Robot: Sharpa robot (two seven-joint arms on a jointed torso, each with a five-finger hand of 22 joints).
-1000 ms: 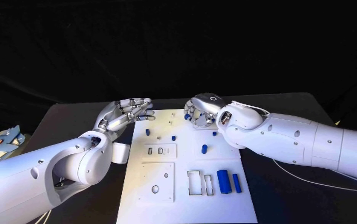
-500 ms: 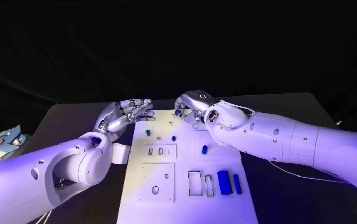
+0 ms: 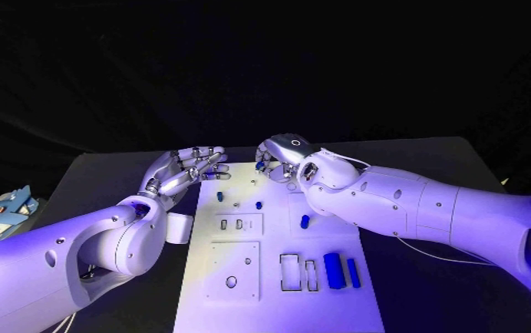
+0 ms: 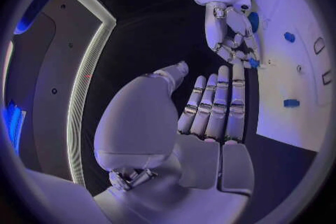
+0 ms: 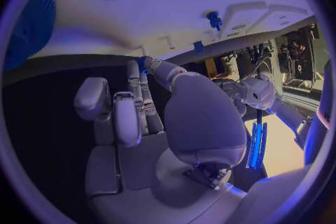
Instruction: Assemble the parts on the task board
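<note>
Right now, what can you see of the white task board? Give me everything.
The white flat rectangular task board lies on the black table, between the two arms. It looks like matt plastic. Its surface has rectangular slots, round holes and two raised square panels. Small blue parts sit on it: two long blue bars lie near its right edge, and short blue pegs are further up. The right hand hovers at its far edge, with something blue at its fingers.

The task board (image 3: 277,272) lies mid-table (image 3: 100,172). The left hand (image 3: 188,168) hovers beside its far left corner, the right hand (image 3: 279,160) over its far edge. Two parts (image 3: 341,270) lie side by side near its right edge.
</note>
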